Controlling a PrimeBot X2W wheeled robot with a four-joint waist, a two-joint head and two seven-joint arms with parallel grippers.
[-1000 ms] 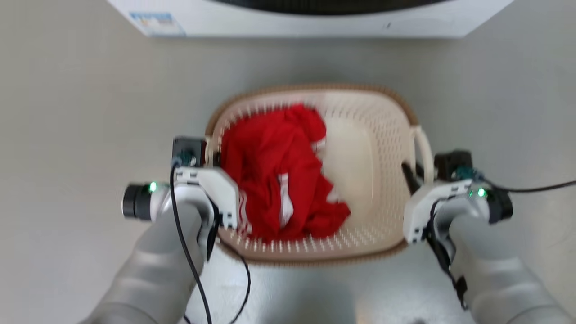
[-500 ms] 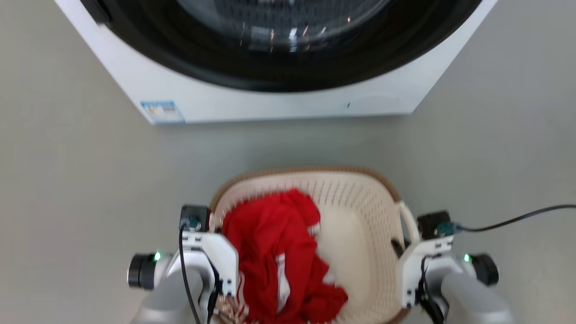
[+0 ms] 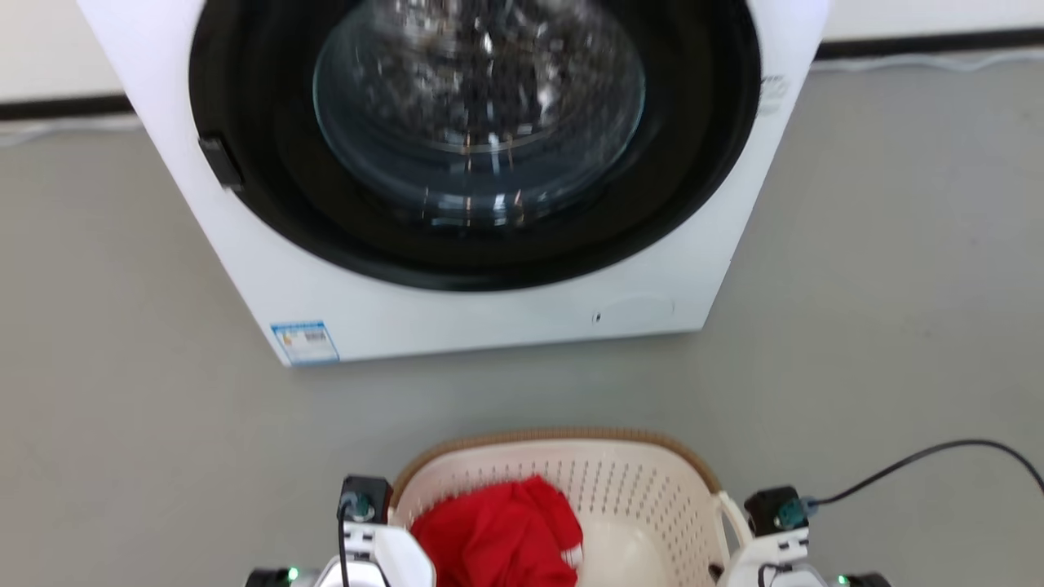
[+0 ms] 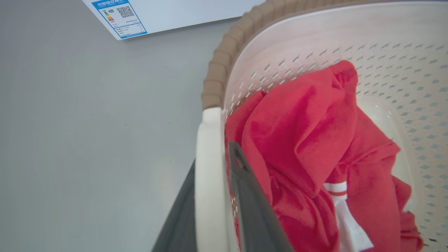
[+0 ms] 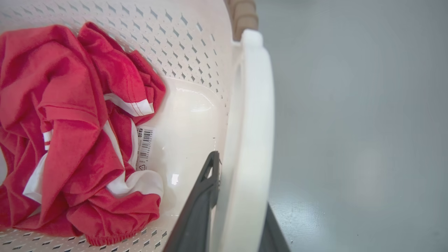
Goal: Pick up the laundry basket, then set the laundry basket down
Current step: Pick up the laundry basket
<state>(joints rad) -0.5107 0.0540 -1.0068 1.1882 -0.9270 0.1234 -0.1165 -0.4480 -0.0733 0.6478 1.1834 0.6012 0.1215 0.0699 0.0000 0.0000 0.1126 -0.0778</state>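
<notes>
The laundry basket [image 3: 644,489] hangs between both grippers on the near side of the front-loading washing machine [image 3: 457,326], apart from it, with a red garment [image 3: 497,538] inside. The left gripper [image 4: 214,157] has its fingers closed across the left loop handle [image 4: 208,140], one inside and one outside. The right gripper [image 5: 241,182] pinches the right loop handle [image 5: 252,105] likewise.

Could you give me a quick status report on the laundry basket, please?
Left gripper, right gripper shut on laundry basket side handles. Red garment inside. Washing machine ahead, apart from basket.
</notes>
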